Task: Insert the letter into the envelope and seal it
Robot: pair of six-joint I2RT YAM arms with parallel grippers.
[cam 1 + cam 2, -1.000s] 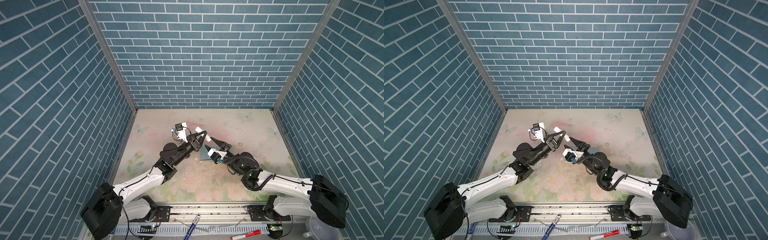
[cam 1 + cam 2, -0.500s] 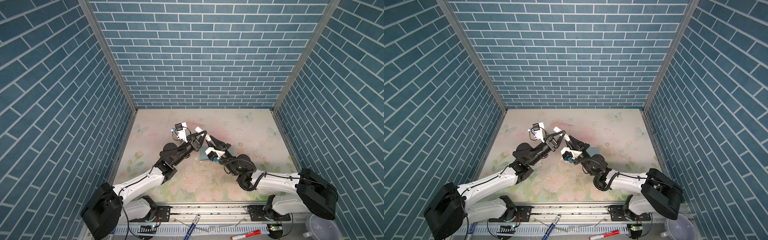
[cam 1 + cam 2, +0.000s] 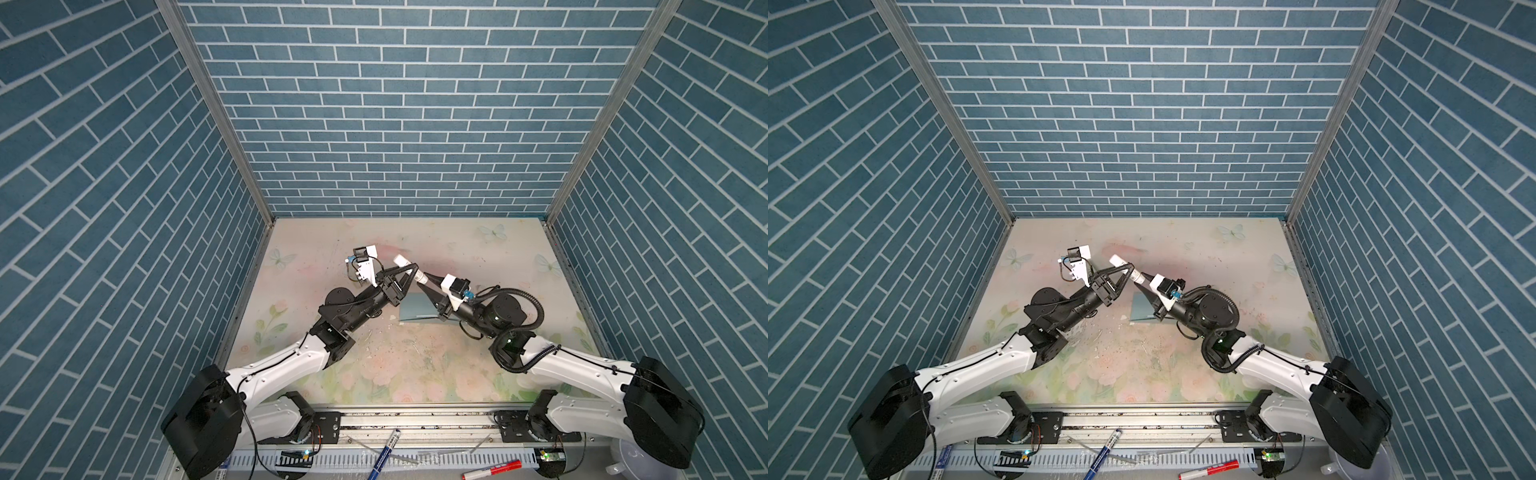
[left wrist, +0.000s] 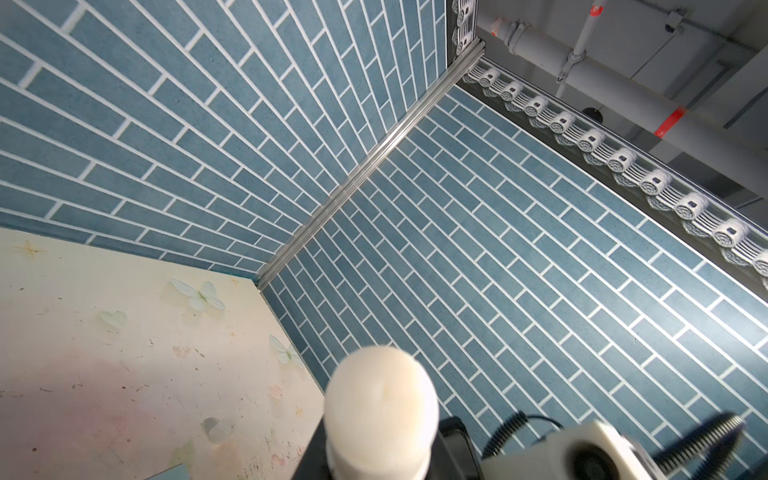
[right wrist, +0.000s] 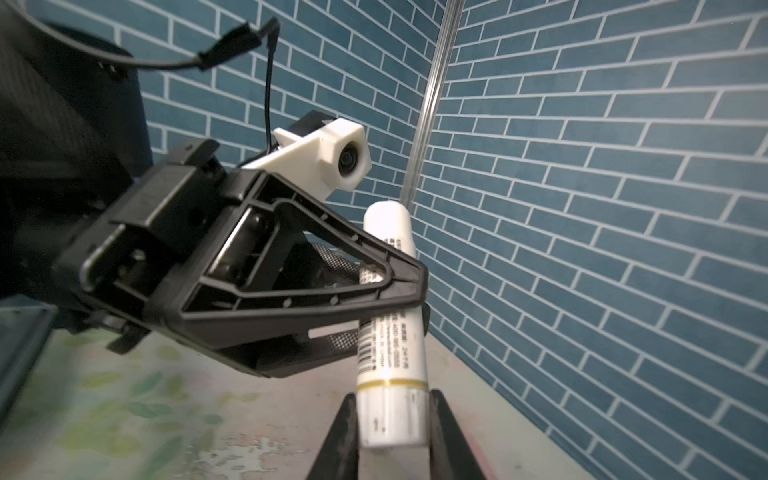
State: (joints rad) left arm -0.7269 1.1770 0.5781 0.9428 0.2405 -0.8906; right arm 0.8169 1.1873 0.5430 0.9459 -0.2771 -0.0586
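right wrist view alone: left tool (image 5: 395, 291) and right tool (image 5: 392, 432) both pinching white glue stick (image 5: 392, 357); barcode print unreadable. both top views: envelope (image 3: 415, 309) flat on tabletop (image 3: 415, 365), beneath right tool.

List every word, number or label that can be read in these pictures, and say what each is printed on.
No text here can be quoted.
On the glue stick: lines of black print and a barcode along its white body, too blurred to read.
On the blue pen: any print on the barrel is too small to read.
On the red marker: any print is too small to read.
On the envelope: no writing shows.
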